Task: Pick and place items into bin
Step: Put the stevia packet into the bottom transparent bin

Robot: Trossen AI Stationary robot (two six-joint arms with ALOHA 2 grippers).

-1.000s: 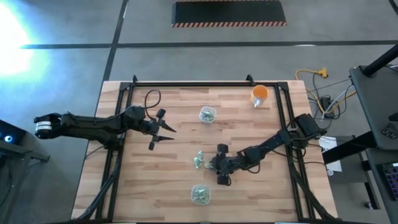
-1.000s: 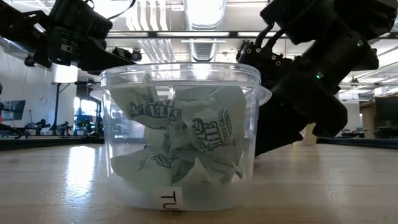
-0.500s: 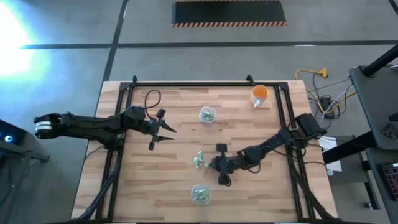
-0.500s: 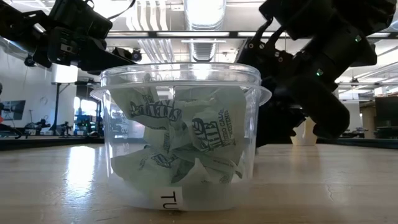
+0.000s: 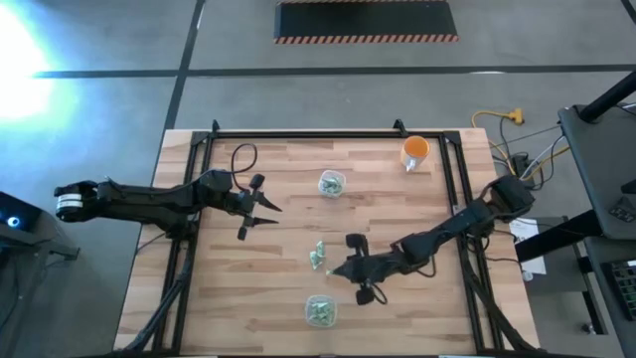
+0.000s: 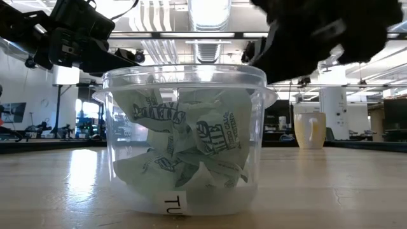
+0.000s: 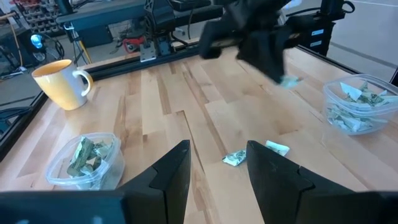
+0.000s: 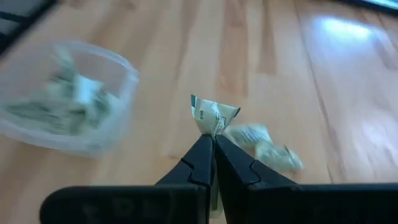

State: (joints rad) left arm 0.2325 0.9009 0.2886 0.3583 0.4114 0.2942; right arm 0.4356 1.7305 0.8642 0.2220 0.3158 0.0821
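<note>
A crinkly green-and-white wrapped piece (image 8: 214, 116) sits pinched in the right claw (image 8: 211, 149) above the wooden tabletop (image 5: 278, 298), between two clear tubs of wrapped pieces (image 5: 320, 310), while the left claw (image 5: 260, 212) hangs spread nearby

I'm seeing grey concrete floor (image 5: 298, 89) w/ a hazard-striped dark mat (image 5: 366, 20) top centre, glare washing the upper left. Ceiling lights (image 6: 208, 13) are glowing over a white pillar (image 6: 332, 102) at right.

An orange cup (image 5: 415, 151) stands near the wooden table's (image 5: 278, 298) far right corner.
</note>
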